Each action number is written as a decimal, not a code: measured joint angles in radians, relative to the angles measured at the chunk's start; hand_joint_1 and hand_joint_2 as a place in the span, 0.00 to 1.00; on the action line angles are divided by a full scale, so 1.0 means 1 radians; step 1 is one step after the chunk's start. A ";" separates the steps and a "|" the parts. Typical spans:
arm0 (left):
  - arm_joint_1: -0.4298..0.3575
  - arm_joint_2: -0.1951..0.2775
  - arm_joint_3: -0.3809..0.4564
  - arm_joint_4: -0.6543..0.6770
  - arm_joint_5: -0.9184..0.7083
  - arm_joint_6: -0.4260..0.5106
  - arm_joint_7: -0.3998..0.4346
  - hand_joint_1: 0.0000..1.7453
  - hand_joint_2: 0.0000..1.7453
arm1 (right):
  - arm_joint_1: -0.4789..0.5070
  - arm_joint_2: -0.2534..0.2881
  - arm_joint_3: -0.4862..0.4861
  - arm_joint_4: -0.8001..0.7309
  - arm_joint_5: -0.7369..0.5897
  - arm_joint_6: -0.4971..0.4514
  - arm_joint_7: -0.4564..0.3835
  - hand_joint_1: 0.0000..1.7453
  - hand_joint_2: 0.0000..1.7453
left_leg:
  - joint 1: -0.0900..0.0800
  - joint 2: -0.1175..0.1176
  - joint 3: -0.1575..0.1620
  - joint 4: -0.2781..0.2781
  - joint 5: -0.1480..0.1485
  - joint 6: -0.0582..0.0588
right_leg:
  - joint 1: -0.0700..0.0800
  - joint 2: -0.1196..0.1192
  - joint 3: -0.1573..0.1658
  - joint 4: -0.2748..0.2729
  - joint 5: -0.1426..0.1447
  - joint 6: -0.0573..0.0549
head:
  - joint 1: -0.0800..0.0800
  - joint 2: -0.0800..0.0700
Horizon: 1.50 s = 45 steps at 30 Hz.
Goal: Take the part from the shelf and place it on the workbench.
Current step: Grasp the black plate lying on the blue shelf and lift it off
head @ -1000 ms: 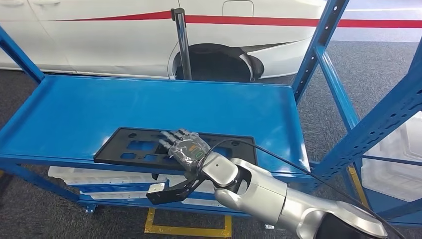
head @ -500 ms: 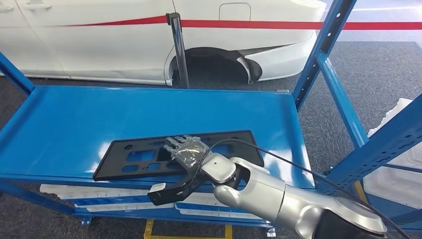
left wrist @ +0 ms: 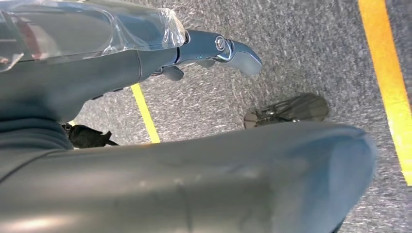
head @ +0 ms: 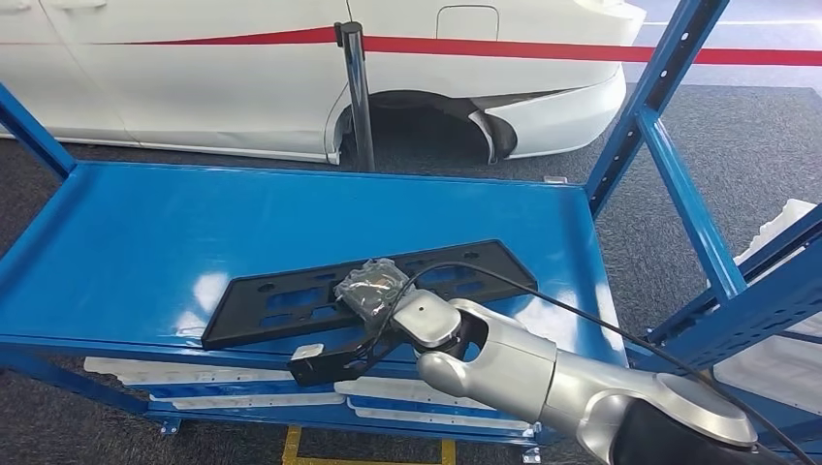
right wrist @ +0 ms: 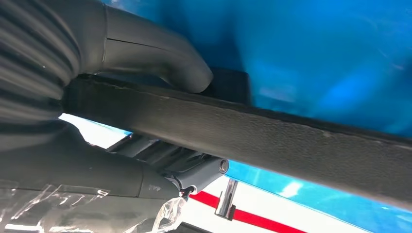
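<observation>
Head view: the black part [head: 363, 291] lay at lower centre on the blue shelf [head: 145, 232], its right end raised and swung further right than a second earlier. The right hand [head: 373, 288] clamped its near edge, thumb opposing fingers. Judgement: grasp secured, lift-off beginning. Left hand [left wrist: 145, 53] state: open and empty.

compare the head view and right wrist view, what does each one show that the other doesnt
Head view alone: the whole black part lying across the blue shelf, the silver right arm, and the wheel arch of the white car.

Right wrist view alone: a close look at the grip, the thick grey thumb on one face of the part's edge and the darker fingers on the other.

Both: the right hand holding the part, the blue shelf and the car's red stripe.
</observation>
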<state>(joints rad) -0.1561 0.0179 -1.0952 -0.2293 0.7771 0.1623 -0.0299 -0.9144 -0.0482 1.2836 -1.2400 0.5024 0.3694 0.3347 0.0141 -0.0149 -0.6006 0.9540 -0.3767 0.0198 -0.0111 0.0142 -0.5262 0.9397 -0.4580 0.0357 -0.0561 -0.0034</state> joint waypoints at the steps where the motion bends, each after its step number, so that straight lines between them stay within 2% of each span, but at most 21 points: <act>1: 0.000 0.000 0.000 0.000 0.000 0.001 -0.002 0.00 1.00 | 0.000 -0.001 0.000 0.000 0.000 0.000 0.001 1.00 1.00 | 0.001 0.000 0.001 0.000 0.000 0.000 | 0.000 0.000 0.000 0.000 0.000 0.000 | 0.000 0.000; 7: -0.001 0.000 0.000 0.000 -0.009 0.000 -0.020 0.00 1.00 | -0.001 -0.005 0.002 0.000 0.006 -0.004 0.003 1.00 1.00 | 0.007 0.000 0.004 -0.003 0.002 -0.003 | 0.004 0.000 0.002 0.000 0.001 0.000 | 0.000 0.000; 19: -0.013 0.002 0.000 0.000 -0.053 0.039 -0.035 0.00 1.00 | 0.002 -0.011 0.003 0.000 0.033 -0.021 0.006 1.00 1.00 | 0.007 0.000 0.007 -0.007 0.003 -0.004 | 0.005 0.000 0.002 0.001 0.000 -0.001 | 0.000 0.000; 32: -0.013 0.002 0.000 0.000 -0.049 0.025 -0.057 0.00 1.00 | 0.029 -0.026 0.002 -0.001 0.100 -0.088 0.013 1.00 1.00 | 0.007 0.000 0.007 -0.007 0.003 -0.004 | 0.006 0.000 0.003 0.001 0.000 0.000 | 0.000 0.000; 38: -0.012 0.002 0.000 0.000 -0.040 0.020 -0.068 0.00 1.00 | 0.069 -0.035 -0.009 -0.020 0.258 -0.208 0.005 1.00 1.00 | 0.007 0.001 0.007 -0.007 0.003 -0.004 | 0.007 0.000 0.002 0.001 0.000 -0.001 | 0.000 0.000; 42: -0.012 0.002 0.001 0.000 -0.032 -0.003 -0.087 0.00 1.00 | 0.114 -0.044 -0.035 -0.062 0.447 -0.301 0.009 1.00 1.00 | 0.007 0.001 0.007 -0.007 0.003 -0.004 | 0.007 0.000 0.002 0.001 0.000 -0.001 | 0.000 0.000; 45: -0.011 0.003 0.001 0.000 -0.036 -0.017 -0.093 0.00 1.00 | 0.153 -0.050 -0.054 -0.100 0.562 -0.324 0.009 1.00 1.00 | 0.007 0.001 0.007 -0.007 0.003 -0.004 | 0.007 0.000 0.002 0.000 0.000 -0.001 | 0.000 0.000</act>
<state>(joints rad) -0.1674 0.0206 -1.0945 -0.2293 0.7412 0.1457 -0.1228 -0.7613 -0.0983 1.2293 -1.3403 1.0644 0.0452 0.3441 0.0213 -0.0143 -0.5941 0.9470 -0.3736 0.0154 -0.0046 0.0143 -0.5242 0.9402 -0.4578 0.0349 -0.0561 -0.0034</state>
